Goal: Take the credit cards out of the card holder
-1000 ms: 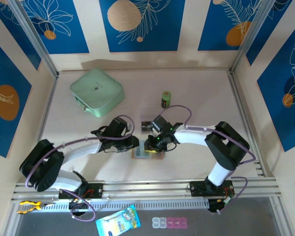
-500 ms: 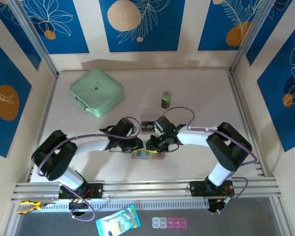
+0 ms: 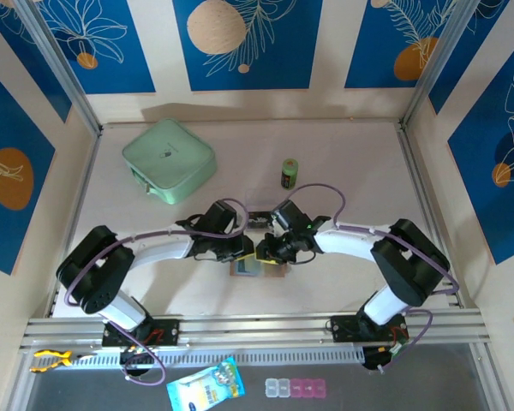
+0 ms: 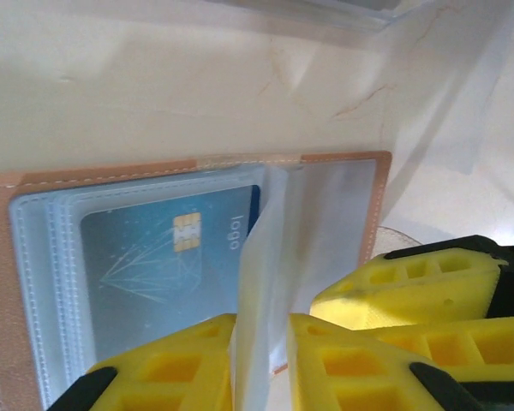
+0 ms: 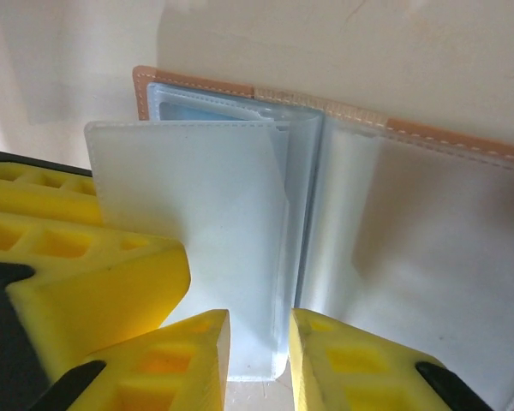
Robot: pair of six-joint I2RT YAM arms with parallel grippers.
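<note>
Mid-table, between the two arms: holder [image 3: 259,269] lying open and flat, spine running near to far, tan border framing the clear sleeves [image 5: 394,257]. Bare table [image 3: 351,163] on every side of it: wide to the left, right and far, narrower toward the rail [image 3: 265,329] at the near edge. Closest neighbour: box [image 3: 258,219], just beyond the wrists on the far side. Farther off, bottle [image 3: 289,173], upright. Well apart at far left, mint case [image 3: 168,160]. Off the table, nearer than the rail: packet [image 3: 206,387] and pill tray [image 3: 295,387].

Both arms folded elbow-out, forearms converging low toward the centre, grippers meeting tip to tip over the holder. Left gripper [image 4: 261,325] narrowed to a slit, pinching one sleeve standing up from the spine. Right fingers [image 4: 411,282] just beside it, over the right half. Right gripper [image 5: 259,321] part open at the near edge of a sleeve folded leftward. Left fingers [image 5: 77,248] partly behind that flap. Not clear whether one and the same sleeve is at both grippers.

Counts: two arms, two grippers, one holder. One card [image 4: 171,257] plainly seen: blue, gold chip, word "logo", inside a left-half pocket and not out. Several stacked sleeves, number not readable. One box, one bottle, one case, one packet, one pill tray.
</note>
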